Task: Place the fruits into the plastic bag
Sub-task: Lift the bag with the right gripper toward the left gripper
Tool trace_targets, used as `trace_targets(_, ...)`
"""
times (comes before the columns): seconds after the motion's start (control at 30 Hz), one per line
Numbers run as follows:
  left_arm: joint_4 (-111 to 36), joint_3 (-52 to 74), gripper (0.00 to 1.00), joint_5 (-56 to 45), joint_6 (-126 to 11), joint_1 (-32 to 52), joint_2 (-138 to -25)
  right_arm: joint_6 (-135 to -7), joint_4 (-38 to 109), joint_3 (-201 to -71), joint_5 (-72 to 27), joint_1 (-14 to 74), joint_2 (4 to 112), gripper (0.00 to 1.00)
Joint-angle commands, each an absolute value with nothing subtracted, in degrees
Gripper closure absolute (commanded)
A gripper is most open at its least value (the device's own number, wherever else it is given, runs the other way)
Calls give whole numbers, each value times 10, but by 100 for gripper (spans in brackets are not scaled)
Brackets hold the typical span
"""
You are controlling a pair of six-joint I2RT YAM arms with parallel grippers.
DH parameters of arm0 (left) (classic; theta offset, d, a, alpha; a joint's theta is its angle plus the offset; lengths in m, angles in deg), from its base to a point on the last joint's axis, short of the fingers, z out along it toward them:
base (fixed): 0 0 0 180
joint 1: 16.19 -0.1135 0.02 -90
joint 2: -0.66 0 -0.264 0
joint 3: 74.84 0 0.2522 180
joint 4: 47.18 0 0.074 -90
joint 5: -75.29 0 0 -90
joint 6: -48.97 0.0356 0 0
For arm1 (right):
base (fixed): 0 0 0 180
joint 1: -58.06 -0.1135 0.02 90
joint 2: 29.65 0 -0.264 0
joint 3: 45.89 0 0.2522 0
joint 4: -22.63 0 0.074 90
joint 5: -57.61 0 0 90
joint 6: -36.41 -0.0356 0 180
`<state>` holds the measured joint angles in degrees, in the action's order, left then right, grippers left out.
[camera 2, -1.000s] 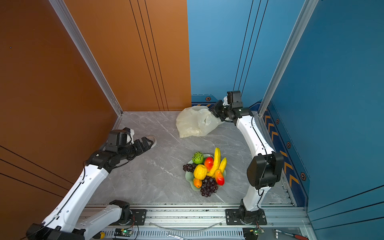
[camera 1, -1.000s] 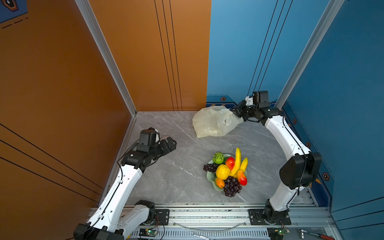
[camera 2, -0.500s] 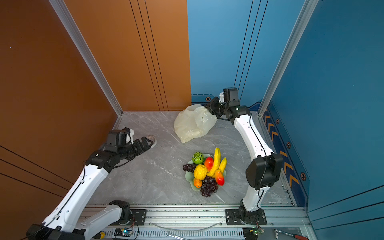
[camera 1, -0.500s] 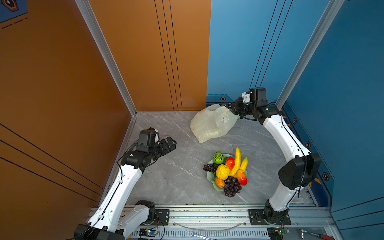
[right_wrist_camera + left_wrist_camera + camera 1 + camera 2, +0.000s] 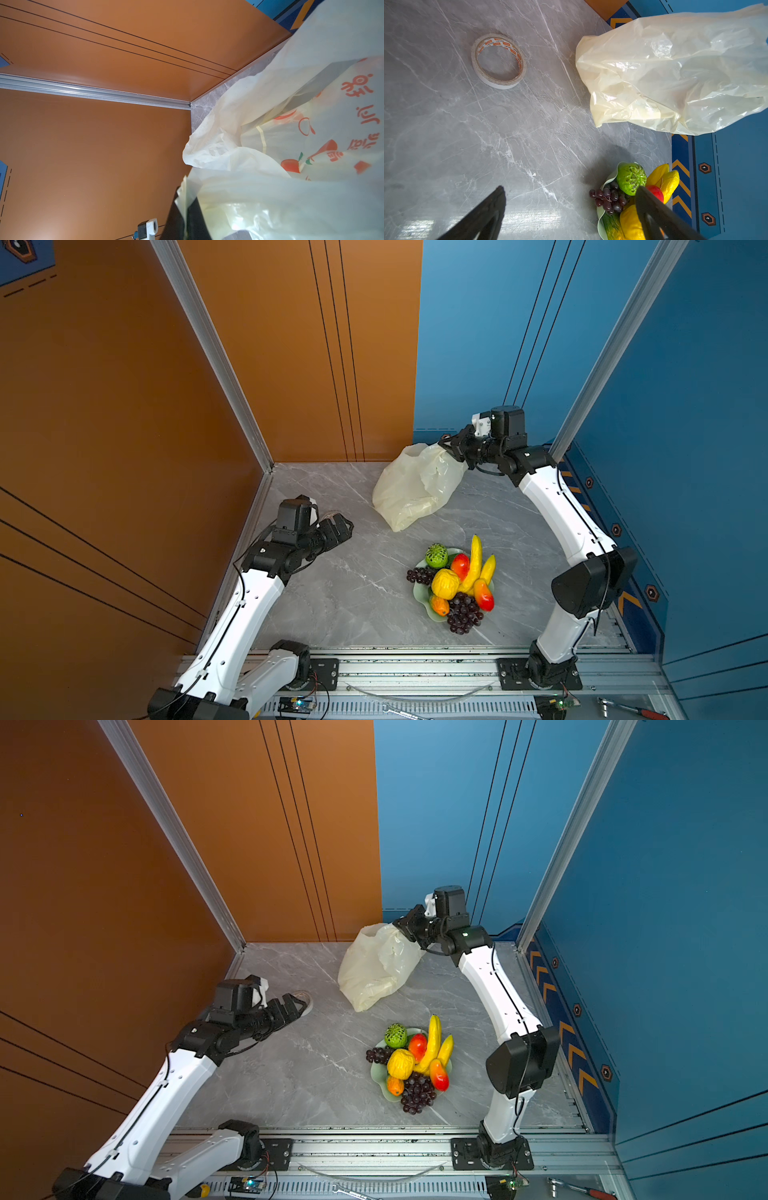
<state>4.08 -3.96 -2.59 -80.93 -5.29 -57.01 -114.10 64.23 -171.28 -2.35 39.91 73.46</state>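
Open tabletop [image 5: 353,593] lies between tape roll [image 5: 497,82], plastic bag [image 5: 415,489] and fruits [image 5: 446,583]; the bag's mouth hangs partly open.

The plastic bag [image 5: 291,145] carries an orange print [image 5: 351,87]: several East Asian characters lying sideways in the right wrist view, beside small orange pictures; they cannot be read with certainty. The inner ring of the tape roll [image 5: 499,61] repeats a short orange brand label, too small to read. Along the foot of the blue wall [image 5: 685,969] run yellow-orange chevrons [image 5: 573,1050] and orange hexagon badges [image 5: 606,1073], without legible lettering.
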Motion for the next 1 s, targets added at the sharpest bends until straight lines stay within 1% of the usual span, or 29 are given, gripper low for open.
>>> trace_targets(0.0, 35, -25, 2, -13, -796, -58, -558, -1150, 636, -1738, -15, 388, 744, 100)
trace_targets(0.13, 35, -25, 2, -13, -797, -59, -555, -1152, 635, -1745, -15, 375, 748, 100)
trace_targets(0.47, 34, 26, 2, -3, -802, -58, -547, -1157, 634, -1758, -21, 331, 756, 100)
trace_targets(0.73, 34, 93, 2, 22, -806, -56, -555, -1161, 633, -1774, -30, 282, 776, 100)
trace_targets(0.97, 34, 150, 2, 39, -809, -18, -578, -1166, 632, -1788, -43, 231, 793, 100)
